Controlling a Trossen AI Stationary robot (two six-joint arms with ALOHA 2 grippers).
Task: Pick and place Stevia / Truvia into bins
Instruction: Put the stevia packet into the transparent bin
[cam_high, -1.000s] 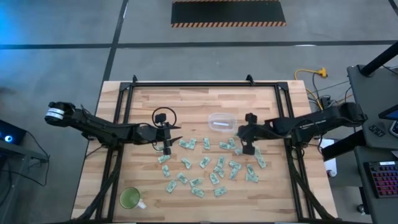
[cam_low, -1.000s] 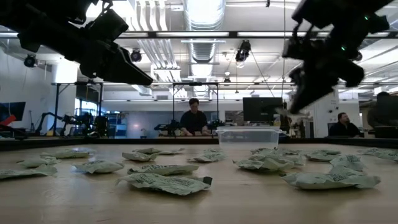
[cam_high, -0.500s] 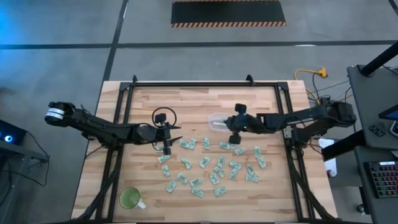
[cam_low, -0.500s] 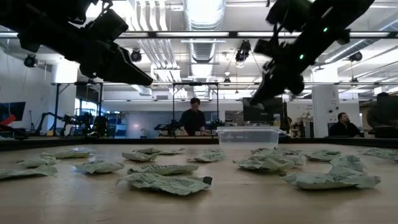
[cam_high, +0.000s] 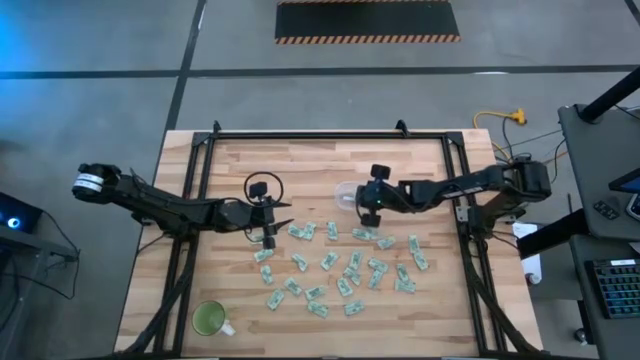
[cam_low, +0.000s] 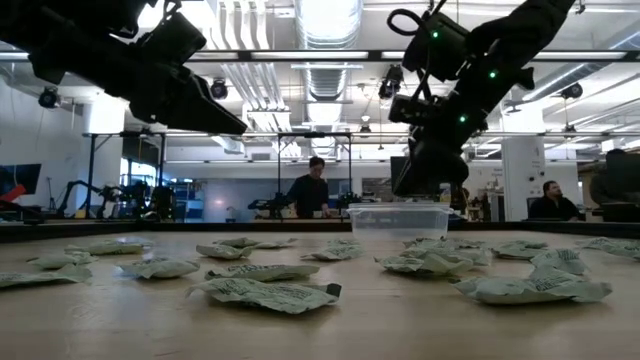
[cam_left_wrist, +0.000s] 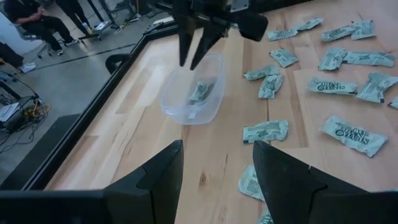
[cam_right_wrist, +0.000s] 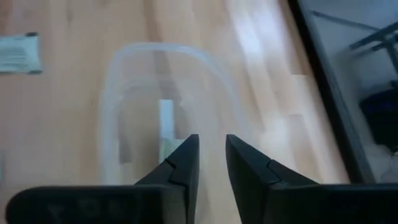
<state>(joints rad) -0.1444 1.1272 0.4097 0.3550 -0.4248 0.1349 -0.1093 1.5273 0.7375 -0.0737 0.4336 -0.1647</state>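
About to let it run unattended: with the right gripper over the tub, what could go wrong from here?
1. The right gripper hangs low over the small clear tub; pulling back could nudge the light tub.
2. The fingers stand barely parted, so the sachet may not have dropped clear.
3. Loose sachets crowd together; the next pick could grab two.

left hand (cam_high: 268, 238): fingers apart, hovering | right hand (cam_high: 368, 216): fingers parted, pointing down

The little green packets (cam_left_wrist: 345, 132) on my table (cam_left_wrist: 311, 162) had dark print, but I could not read any words.
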